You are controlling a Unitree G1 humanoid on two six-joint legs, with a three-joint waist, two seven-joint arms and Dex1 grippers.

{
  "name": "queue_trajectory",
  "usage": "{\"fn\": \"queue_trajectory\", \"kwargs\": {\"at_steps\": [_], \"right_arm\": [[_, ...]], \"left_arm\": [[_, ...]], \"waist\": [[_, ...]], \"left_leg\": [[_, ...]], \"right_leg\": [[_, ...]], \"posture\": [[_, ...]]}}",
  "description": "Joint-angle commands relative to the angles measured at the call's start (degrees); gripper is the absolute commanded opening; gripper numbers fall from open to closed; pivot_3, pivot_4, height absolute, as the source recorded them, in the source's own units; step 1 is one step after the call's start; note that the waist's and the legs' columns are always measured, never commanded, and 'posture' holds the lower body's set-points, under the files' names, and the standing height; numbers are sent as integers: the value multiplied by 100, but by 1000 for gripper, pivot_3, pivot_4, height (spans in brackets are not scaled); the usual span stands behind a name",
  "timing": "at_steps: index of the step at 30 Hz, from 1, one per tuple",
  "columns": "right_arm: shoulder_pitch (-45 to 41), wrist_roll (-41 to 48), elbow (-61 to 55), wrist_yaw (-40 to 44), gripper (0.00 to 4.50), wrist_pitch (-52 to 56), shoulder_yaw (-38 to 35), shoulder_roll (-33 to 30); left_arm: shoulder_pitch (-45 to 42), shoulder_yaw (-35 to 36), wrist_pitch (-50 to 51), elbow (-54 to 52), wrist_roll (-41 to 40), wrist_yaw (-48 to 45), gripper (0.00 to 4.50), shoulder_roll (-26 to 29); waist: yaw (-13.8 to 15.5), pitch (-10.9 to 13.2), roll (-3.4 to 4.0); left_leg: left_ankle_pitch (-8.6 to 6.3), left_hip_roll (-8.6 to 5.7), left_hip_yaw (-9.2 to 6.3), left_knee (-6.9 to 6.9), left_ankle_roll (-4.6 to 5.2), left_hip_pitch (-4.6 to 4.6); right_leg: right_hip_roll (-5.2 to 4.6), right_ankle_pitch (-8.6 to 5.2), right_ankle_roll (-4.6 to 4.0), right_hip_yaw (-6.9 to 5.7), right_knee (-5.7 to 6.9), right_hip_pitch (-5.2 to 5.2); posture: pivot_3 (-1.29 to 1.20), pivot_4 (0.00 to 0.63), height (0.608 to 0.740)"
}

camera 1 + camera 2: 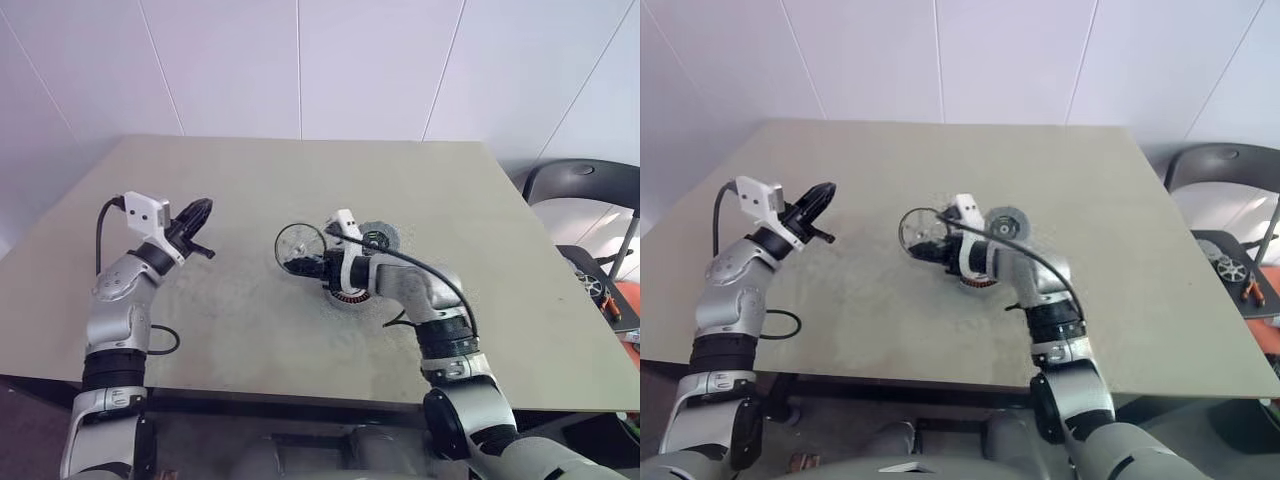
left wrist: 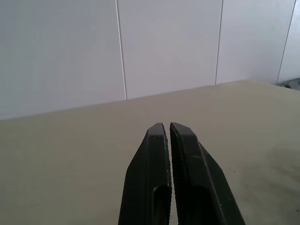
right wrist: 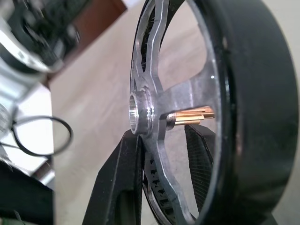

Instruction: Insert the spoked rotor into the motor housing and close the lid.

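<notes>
My right gripper is shut on the spoked rotor and holds it tilted above the middle of the table. In the right wrist view the rotor shows its silver spokes, central hub and dark rim, with the black fingers clamped on either side. The motor housing, with copper windings, sits on the table just beneath my right wrist, partly hidden by it. Behind that wrist the grey lid with its dark hub lies flat. My left gripper hovers shut and empty over the table's left side.
A dark chair stands off the table's right edge, with small parts beside it. A black cable loops by my left arm near the table's front edge. A white tiled wall runs behind the far edge.
</notes>
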Motion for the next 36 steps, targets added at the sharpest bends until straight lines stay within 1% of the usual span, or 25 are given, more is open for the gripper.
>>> {"fn": "queue_trajectory", "kwargs": {"at_steps": [1,3,5,8,13,16,21,31,36], "right_arm": [[121,520,-554,-366,1398,731,-608,-78],[175,650,-525,-728,1398,1333,-1092,-95],[160,822,-477,-1027,1398,2045,-1779,-23],[143,973,-652,-1305,1398,2850,-2567,127],[103,1215,-597,-1857,1398,3042,-3416,425],[93,1595,-509,-2233,1398,3042,-3726,620],[15,1873,-383,-2960,1398,3042,-4184,940],[68,2693,-146,-3803,1398,3042,-4274,1084],[78,2959,-37,-4167,1398,3042,-4336,1144]], "left_arm": [[-43,16,-77,-208,-44,-9,240,-15],[-21,25,-67,-224,-58,-10,240,-39],[-5,30,-78,-205,-58,-15,240,-54],[-9,16,-94,-150,-43,-26,240,-82],[-69,-31,-85,-102,-36,-58,240,-144],[-92,-31,-94,-66,-32,-70,240,-152],[-89,-26,-92,-62,-32,-73,240,-154],[-21,35,-85,-120,-33,-50,240,-115],[-12,23,-95,-115,-20,-33,240,-133]], "waist": [[-2,0,0],[-3,0,0],[-2,0,1],[0,1,1],[-6,1,3],[-8,2,4],[-9,3,6],[-10,5,9],[-10,5,10]], "left_leg": [[0,0,0,-2,0,-1],[0,0,0,-4,0,-1],[0,0,1,-4,0,-1],[0,0,1,-4,0,-1],[0,1,1,-3,1,1],[0,1,2,-2,1,-1],[0,1,2,-6,1,-3],[-1,1,2,-10,2,-8],[-2,2,1,-11,5,-8]], "right_leg": [[0,0,0,0,-2,0],[0,0,0,0,-2,-1],[0,0,0,0,-2,-2],[1,0,0,0,-2,-2],[2,0,0,-1,0,-1],[1,0,0,-1,-4,0],[1,0,0,-1,-14,1],[1,0,0,-1,-36,8],[1,0,0,-1,-38,8]], "posture": [[0,0,740],[0,0,740],[0,0,740],[0,0,740],[0,0,740],[0,0,740],[0,0,740],[0,0,740],[0,0,740]]}}
